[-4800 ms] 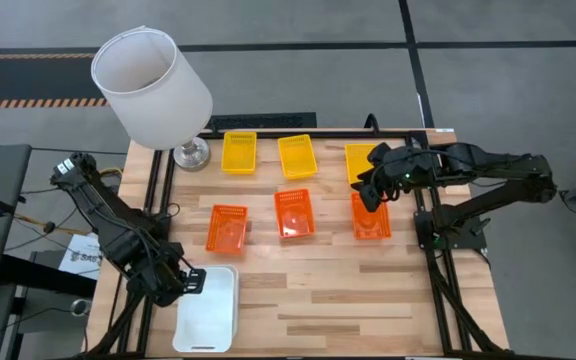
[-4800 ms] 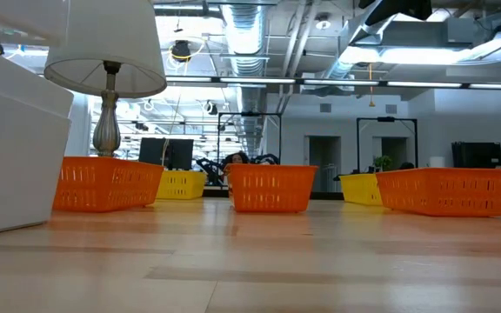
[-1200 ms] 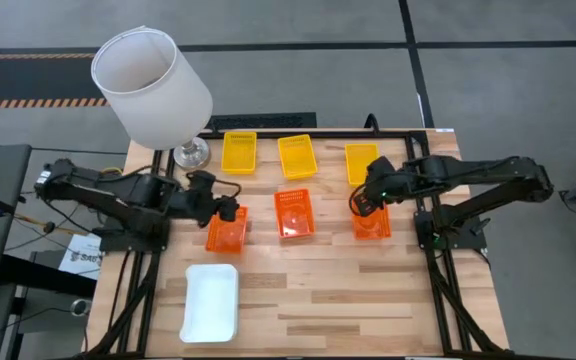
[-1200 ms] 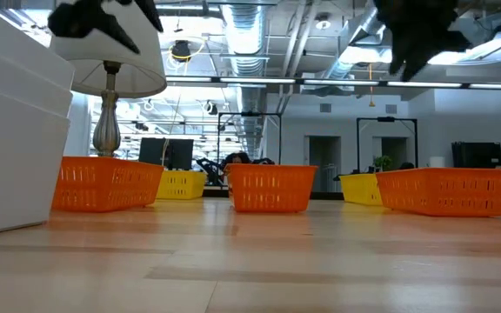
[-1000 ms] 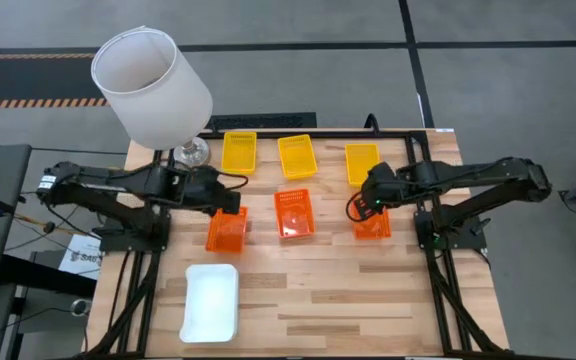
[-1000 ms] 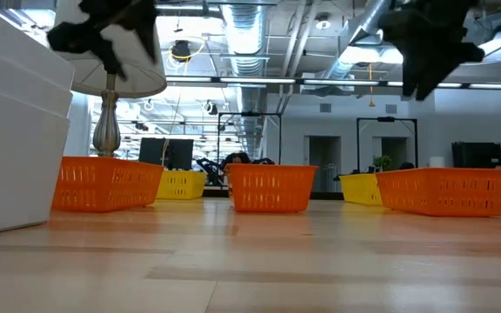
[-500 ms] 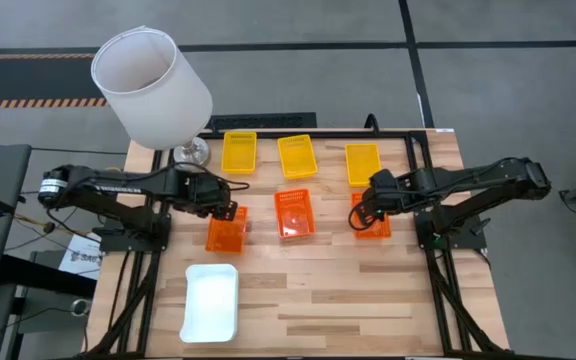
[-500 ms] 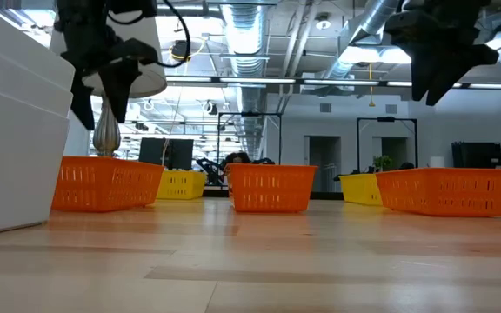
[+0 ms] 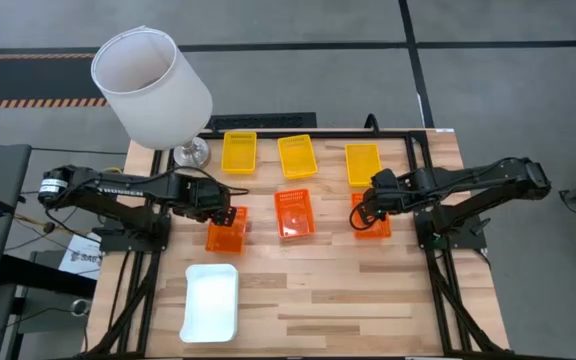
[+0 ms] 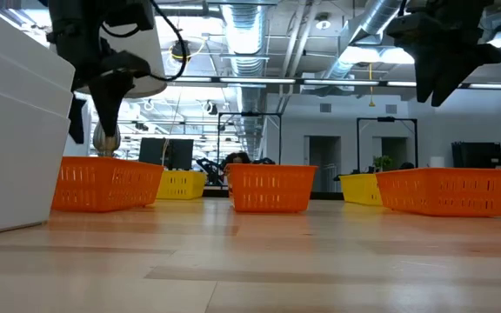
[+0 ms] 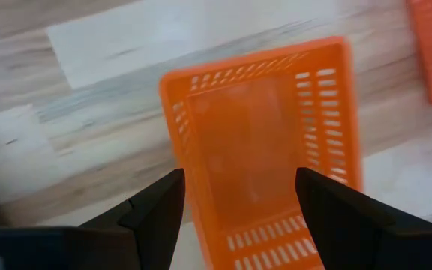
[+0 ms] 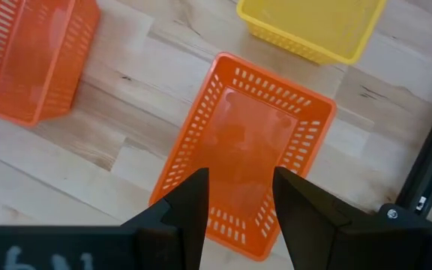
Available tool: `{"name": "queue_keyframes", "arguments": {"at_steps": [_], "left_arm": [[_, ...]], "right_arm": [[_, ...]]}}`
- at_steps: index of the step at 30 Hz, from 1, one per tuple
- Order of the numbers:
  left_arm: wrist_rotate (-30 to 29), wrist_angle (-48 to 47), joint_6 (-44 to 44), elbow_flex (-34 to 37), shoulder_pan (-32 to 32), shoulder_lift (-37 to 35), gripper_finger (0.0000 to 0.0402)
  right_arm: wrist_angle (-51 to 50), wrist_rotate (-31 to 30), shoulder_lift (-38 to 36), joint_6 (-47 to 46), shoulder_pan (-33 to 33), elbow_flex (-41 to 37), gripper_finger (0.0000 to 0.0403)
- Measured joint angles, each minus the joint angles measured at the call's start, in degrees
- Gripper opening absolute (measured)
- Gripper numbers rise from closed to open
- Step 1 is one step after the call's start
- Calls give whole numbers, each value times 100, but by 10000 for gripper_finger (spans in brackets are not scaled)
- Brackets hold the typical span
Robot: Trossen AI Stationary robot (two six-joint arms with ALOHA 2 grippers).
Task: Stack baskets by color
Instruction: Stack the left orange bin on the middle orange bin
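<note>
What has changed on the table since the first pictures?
The left gripper left the white basket stack and swung over the left orange basket. The right gripper moved over the right orange basket. Both are open and empty. The top white basket came down onto the stack; no other basket changed place.

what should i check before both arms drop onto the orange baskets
1. Left gripper open above the left orange basket: ok.
2. Right gripper open above the right orange basket: ok.
3. Both target baskets empty: ok.
4. Middle orange basket clear of both arms: ok.
5. White basket stack out of the left arm's way: ok.
6. Fingers lined up to straddle a basket wall: cannot tell.
</note>
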State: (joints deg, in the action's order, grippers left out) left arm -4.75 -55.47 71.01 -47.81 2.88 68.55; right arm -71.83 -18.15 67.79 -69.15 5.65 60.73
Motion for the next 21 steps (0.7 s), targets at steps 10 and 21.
{"name": "queue_keyframes", "arguments": {"at_steps": [10, 21], "left_arm": [[112, 569, 85, 570, -2, 0, 224], [259, 473, -118, 307, -4, -95, 217]], "right_arm": [[9, 0, 0, 16, 0, 2, 170], [35, 2, 0, 59, 0, 2, 170]]}}
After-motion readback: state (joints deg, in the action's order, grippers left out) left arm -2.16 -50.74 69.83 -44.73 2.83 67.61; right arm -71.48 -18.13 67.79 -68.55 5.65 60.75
